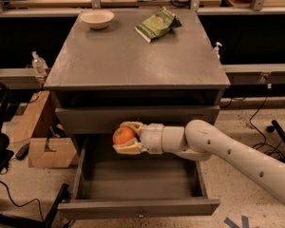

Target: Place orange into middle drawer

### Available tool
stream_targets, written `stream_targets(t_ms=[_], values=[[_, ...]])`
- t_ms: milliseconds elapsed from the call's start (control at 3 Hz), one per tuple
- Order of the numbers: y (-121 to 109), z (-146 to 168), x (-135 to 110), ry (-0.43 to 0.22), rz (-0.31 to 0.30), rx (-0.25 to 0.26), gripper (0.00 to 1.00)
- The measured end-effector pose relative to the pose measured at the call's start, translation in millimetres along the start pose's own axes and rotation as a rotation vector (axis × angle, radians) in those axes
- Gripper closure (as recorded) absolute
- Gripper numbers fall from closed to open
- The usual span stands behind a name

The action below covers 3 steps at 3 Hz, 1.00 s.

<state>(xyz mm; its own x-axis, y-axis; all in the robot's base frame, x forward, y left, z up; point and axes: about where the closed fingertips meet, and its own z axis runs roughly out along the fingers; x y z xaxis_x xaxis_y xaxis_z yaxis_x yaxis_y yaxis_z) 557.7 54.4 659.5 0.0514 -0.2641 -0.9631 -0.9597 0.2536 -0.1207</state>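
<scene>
The orange is a round bright orange fruit held between my gripper's cream fingers. My gripper reaches in from the right on a white arm and is shut on the orange, above the back left part of the open middle drawer. That drawer is a wide grey tray pulled out at the bottom of the grey cabinet, with a small knob on its front panel. The orange hangs above the drawer floor, in front of the shut drawer front above.
On the cabinet top stand a white bowl at the back left and a green snack bag at the back right. A cardboard box sits on the floor to the left. A black chair base is at the far left.
</scene>
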Motion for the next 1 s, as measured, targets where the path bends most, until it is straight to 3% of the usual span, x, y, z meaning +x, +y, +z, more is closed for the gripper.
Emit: stream_targets(t_ms=[333, 667, 1000], values=[[22, 45, 22, -0.05, -0.056, -0.128, 1.0], [47, 88, 75, -0.037, -0.075, -0.238, 1.0], [58, 104, 122, -0.003, -0.026, -0.251, 1.0]])
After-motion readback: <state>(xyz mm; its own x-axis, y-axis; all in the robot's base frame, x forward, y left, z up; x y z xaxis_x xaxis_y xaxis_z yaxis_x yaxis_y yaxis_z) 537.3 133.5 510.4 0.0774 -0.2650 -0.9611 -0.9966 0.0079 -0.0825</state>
